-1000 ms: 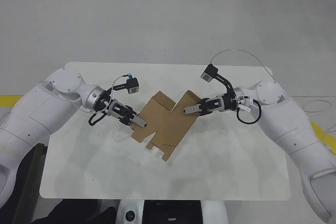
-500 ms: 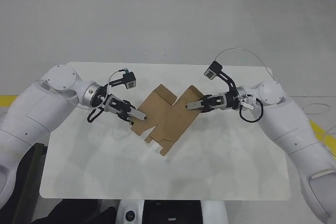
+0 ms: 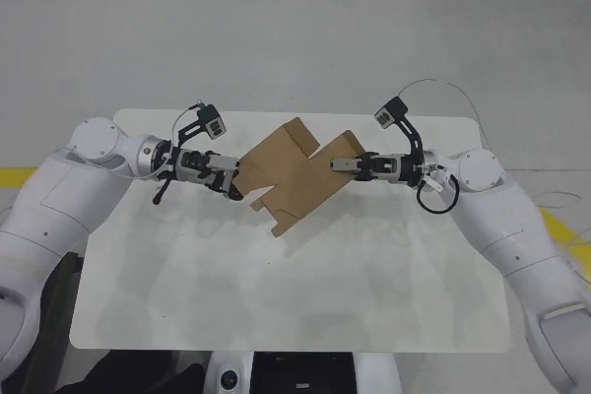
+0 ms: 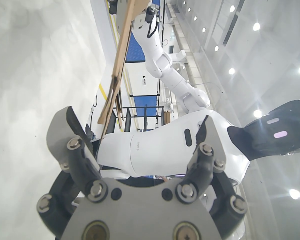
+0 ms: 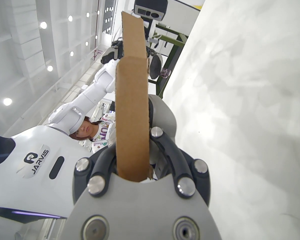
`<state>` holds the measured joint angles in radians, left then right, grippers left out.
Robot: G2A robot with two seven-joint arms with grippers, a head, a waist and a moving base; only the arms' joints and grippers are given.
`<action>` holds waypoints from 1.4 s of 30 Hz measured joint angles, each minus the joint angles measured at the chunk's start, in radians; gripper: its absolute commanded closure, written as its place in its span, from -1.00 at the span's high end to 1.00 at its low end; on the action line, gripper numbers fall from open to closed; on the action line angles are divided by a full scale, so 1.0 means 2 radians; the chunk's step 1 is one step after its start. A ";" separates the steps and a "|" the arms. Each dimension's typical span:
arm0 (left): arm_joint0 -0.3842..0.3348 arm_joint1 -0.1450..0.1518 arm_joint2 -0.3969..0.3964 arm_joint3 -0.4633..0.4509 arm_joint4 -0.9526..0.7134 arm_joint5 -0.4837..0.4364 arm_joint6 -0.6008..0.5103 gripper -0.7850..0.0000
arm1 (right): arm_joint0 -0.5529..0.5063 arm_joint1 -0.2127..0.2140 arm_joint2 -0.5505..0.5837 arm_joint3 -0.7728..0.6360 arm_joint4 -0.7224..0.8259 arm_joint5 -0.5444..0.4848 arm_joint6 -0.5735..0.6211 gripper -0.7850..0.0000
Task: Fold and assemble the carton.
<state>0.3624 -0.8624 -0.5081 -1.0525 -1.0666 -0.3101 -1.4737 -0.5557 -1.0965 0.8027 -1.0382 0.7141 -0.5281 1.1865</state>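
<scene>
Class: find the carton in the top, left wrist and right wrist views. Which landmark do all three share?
Top view: carton over the table's far half, between left gripper and right gripper.
Left wrist view: carton edge-on, beyond the open left gripper.
Right wrist view: carton clamped in the right gripper.
Shared landmark: the white table.

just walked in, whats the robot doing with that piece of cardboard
It is handling a brown carton over the white table. The right claw is shut on one edge of it and appears to hold it up off the surface. The left claw is open beside the opposite edge; whether it touches the cardboard cannot be told. The carton looks flat, not yet opened into a box.
</scene>
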 measured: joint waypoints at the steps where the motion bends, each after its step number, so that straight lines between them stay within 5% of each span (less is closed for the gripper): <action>1: 0.003 -0.004 0.000 0.001 -0.002 0.001 0.008 1.00 | -0.004 0.000 0.004 -0.005 -0.004 0.001 -0.012 -1.00; 14: 0.016 -0.026 -0.031 0.022 0.006 -0.012 0.064 1.00 | -0.040 0.006 0.035 -0.048 -0.057 0.033 -0.073 -1.00; 31: 0.045 -0.019 -0.100 -0.001 0.010 0.022 0.022 1.00 | -0.056 0.003 0.055 -0.056 -0.107 0.053 -0.116 -1.00; 42: 0.061 -0.020 -0.133 -0.009 0.033 0.027 0.059 1.00 | -0.059 -0.002 0.059 -0.063 -0.117 0.056 -0.108 -1.00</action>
<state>0.4854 -0.9020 -0.7749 -1.0713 -1.0006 -0.2566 -1.3554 -0.6731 -1.1003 0.9198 -1.1640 0.4809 -0.4161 0.9701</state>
